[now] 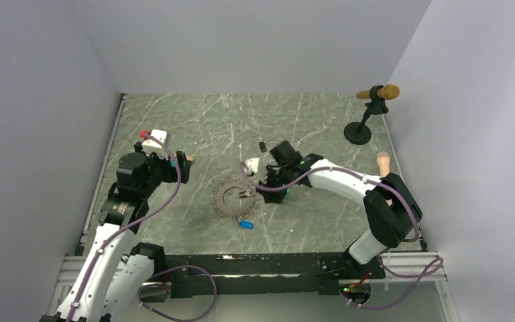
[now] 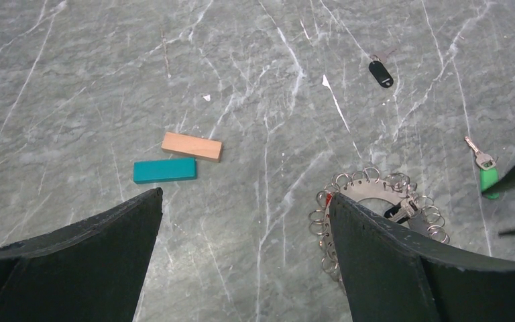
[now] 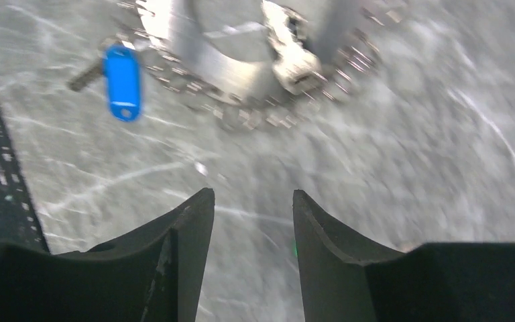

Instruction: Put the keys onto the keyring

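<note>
Right wrist view, blurred: shows the right gripper (image 3: pixel 251 194) with jaws partly parted, bare marble visible through the gap and nothing seen clamped. Catches a tiny green glint on one finger's inner edge, too small to identify. Finds, just beyond the fingertips, the large flat metal keyring (image 3: pixel 221 60) fringed with small loops, lying flat on the grey veined marble table (image 1: pixel 322 121). Places the small key with the blue plastic tag (image 3: pixel 122 82) at the ring's rim, the tag's long axis running up and down this view, its dark blade sticking out to the left. Cannot tell whether threaded on or only touching. Sits, in the top external view, on the ring's near side, toward the arm bases.

Left wrist view: puts the small key with the green plastic tag (image 2: pixel 487 176) on the marble just right of the ring and apart from it. Lies steeply slanted, metal blade pointing up-left, tag end beside a dark fingertip of the right gripper at the frame's edge. Shows the left gripper (image 2: pixel 245 194) spread wide and empty above the table.

Farther out: a black tag key (image 2: pixel 380 72); a tan rectangular block (image 2: pixel 192 146) and a teal rectangular block (image 2: pixel 164 170) close together; a black stand (image 1: pixel 358 133) at the far right.
</note>
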Controlling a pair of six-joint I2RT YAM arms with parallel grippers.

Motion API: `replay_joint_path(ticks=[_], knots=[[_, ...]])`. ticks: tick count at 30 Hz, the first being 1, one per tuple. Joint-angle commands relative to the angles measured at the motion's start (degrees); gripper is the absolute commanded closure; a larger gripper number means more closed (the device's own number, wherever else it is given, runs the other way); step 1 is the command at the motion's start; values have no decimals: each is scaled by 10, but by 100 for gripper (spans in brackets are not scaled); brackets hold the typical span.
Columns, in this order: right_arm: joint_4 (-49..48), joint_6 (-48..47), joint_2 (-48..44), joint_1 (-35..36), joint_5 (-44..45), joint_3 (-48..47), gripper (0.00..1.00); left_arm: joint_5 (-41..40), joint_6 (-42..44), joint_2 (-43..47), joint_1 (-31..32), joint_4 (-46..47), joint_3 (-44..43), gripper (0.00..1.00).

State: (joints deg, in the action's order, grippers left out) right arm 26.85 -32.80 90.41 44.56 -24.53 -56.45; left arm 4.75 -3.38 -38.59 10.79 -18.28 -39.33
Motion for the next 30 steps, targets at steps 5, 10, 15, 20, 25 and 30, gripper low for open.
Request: replay_joint_path(ticks=[5,10,15,20,25,30], knots=[[50,-11,-34,-166,-49,-19,48,12,8,6,-4,18,-1,1],[112,-147,-5,-234,-107,-20,48,18,7,5,-5,21,0,1],[141,-343,-14,-253,-160,22,46,24,6,2,-7,22,-1,1],[151,-480,-9,-254,-169,33,40,32,5,3,-12,22,-3,1],[189,-494,71,-254,-170,-34,48,30,4,15,-12,21,1,1],[163,-486,72,-255,-159,-31,49,35,5,12,-12,22,-1,1]])
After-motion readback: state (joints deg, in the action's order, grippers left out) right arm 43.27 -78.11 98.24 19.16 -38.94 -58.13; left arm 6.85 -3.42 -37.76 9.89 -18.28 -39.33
